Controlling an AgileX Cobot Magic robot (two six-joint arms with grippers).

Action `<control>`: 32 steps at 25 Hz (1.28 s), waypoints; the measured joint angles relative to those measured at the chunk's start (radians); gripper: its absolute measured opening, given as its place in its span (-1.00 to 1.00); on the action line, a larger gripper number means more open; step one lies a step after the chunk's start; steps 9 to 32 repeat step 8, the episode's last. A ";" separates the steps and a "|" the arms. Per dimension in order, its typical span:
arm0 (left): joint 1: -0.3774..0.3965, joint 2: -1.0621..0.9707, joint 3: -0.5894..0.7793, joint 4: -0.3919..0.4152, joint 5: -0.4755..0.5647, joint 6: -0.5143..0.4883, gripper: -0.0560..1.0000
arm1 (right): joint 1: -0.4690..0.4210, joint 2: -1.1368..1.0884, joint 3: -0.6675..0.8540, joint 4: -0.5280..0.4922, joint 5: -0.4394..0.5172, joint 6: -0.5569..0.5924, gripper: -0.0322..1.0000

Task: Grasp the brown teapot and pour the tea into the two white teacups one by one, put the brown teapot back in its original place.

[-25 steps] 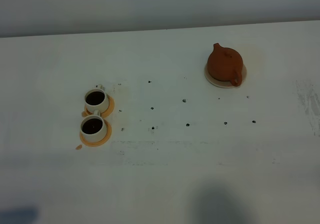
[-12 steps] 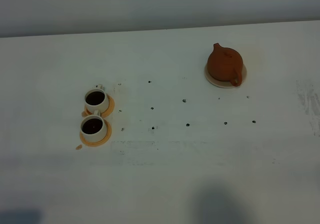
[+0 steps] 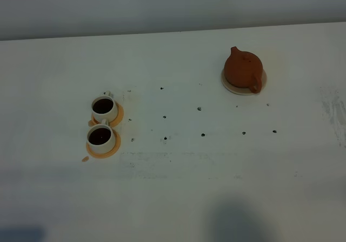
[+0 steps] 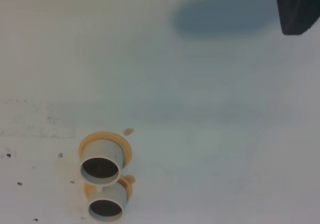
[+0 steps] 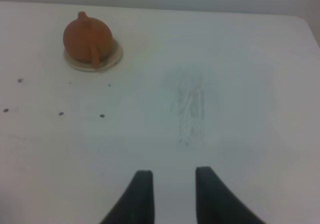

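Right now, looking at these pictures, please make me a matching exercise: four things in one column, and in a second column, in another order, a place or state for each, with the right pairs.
Column A
1. small round reddish-brown clay teapot
2. white cylindrical teacup nearer the camera
3. pale beige round coaster
4. right gripper

Column B
a. lies under the teapot
b. open, holding nothing
c. holds dark liquid, on an orange saucer
d. upright, lid on, at the right of the table

Pairs: 1-d, 2-c, 3-a, 4-b

Two white teacups (image 4: 102,184) hold dark tea; orange saucers (image 4: 105,141) beneath.
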 joint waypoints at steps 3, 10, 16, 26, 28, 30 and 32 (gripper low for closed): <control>0.000 0.000 0.000 0.000 0.000 0.000 -0.38 | 0.000 0.000 0.000 0.000 0.000 0.000 -0.55; 0.000 0.000 0.000 0.000 0.000 0.000 -0.38 | 0.000 0.000 0.000 0.000 0.000 0.000 -0.55; 0.000 0.000 0.000 0.000 0.000 0.000 -0.38 | 0.000 0.000 0.000 0.000 0.000 0.000 -0.55; 0.000 0.000 0.000 0.000 0.000 0.000 -0.38 | 0.000 0.000 0.000 0.000 0.000 0.000 -0.55; 0.000 0.000 0.000 0.000 0.000 0.000 -0.38 | 0.000 0.000 0.000 0.000 0.000 0.000 -0.55; 0.000 0.000 0.000 0.000 0.000 0.000 -0.38 | 0.000 0.000 0.000 0.000 0.000 0.000 -0.55; 0.000 0.000 0.000 0.000 0.000 0.000 -0.38 | 0.000 0.000 0.000 0.000 0.000 0.000 -0.55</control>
